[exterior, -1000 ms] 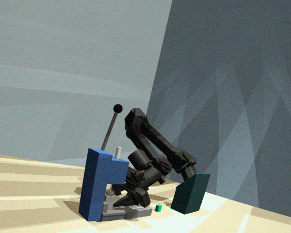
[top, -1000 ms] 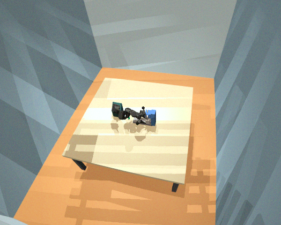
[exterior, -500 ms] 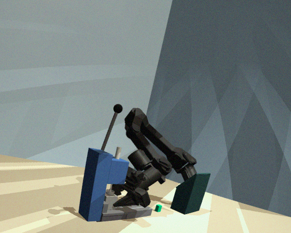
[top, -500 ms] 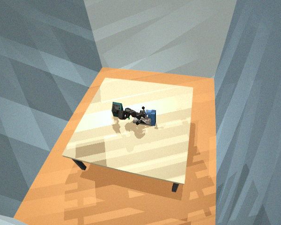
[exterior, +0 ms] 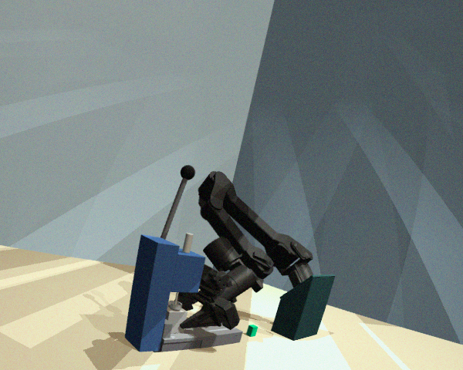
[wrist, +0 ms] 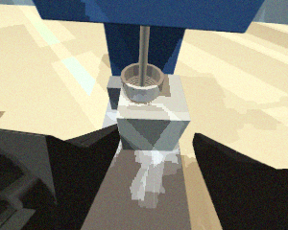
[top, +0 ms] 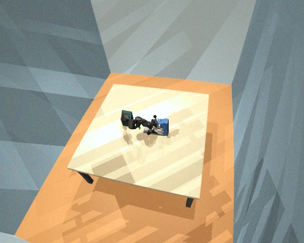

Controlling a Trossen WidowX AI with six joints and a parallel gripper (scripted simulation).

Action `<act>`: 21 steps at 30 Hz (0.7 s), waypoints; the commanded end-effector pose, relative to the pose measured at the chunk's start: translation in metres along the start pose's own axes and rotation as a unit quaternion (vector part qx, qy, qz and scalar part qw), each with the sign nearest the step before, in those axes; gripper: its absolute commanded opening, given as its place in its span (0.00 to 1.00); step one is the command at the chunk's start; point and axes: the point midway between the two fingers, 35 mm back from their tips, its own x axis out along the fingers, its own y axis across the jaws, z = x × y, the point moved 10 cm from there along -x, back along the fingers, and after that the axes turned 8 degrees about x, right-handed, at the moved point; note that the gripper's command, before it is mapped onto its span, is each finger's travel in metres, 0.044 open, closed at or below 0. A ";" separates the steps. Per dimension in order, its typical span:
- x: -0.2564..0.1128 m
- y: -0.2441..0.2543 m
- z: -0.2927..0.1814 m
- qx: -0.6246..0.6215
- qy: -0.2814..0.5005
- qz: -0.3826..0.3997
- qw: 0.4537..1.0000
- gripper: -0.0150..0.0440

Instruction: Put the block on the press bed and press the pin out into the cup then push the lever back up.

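Standing open, the tool (top: 152, 128) (exterior: 185, 316) (wrist: 157, 133) has its fingertips to either side of the block's near end, nothing gripped; can't confirm contact at the left tip, slim gap at the right.

Block (exterior: 175, 321) (wrist: 154, 134) sits just ahead of the tool, on the press bed (exterior: 224, 338) (wrist: 136, 206), below the punch (exterior: 177, 298) (wrist: 144, 50). Looks rigid, probably metal, modest weight. Smooth flat sides could slip under a light pinch. I'd take it low on the two parallel side faces, square on, and keep off the round collar (exterior: 175, 306) (wrist: 142, 91) on top. Small nudges only; a skewed grip would likely twist it off line.

Hard to make out: the pin, lost inside the collar, so exact alignment is unproven. That collar is the cup. Further ahead, the blue press frame (top: 165, 126) (exterior: 143, 294) (wrist: 149, 13) runs off the top of the wrist view; the lever (exterior: 174, 209) is outside it, raised in the exterior view. From above, the arm crowds the block, too small to judge.
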 end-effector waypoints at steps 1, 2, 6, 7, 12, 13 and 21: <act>0.000 0.002 0.000 0.000 0.001 0.000 1.000 0.76; -0.001 0.006 0.001 0.001 0.002 0.001 1.000 0.76; -0.011 0.002 -0.001 -0.009 0.017 0.011 1.000 0.76; -0.018 -0.001 -0.004 -0.017 0.028 0.019 0.999 0.76; -0.029 -0.005 -0.007 -0.027 0.043 0.029 0.998 0.76; -0.029 -0.005 -0.007 -0.027 0.043 0.029 0.998 0.76; -0.026 -0.004 -0.007 -0.023 0.042 0.027 0.998 0.76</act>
